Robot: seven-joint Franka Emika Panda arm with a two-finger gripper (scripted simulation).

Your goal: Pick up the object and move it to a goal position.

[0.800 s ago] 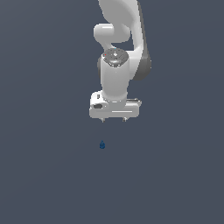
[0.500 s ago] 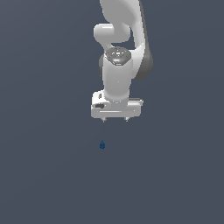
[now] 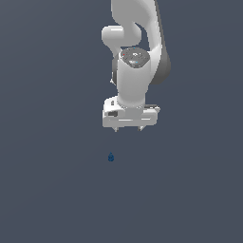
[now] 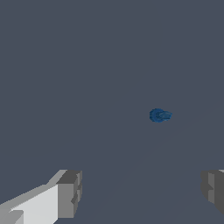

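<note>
Here, nearest the exterior view's camera, the tiny dark blue drop-shaped object (image 3: pixel 111 157) with a slightly pointed top sits alone on the flat slate-grey floor (image 3: pixel 47 190). Beyond it, apart from it and a little toward the exterior view's right, hangs the white boxy gripper (image 3: pixel 128 129), its jaws spread wide and holding nothing. In the wrist view the object (image 4: pixel 159 115) lies ahead of the grey fingertips (image 4: pixel 70 192), not between them.

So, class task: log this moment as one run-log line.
phase: approach | gripper: open, empty | blue blob: on surface, untouched, apart from gripper | goal: not visible
</note>
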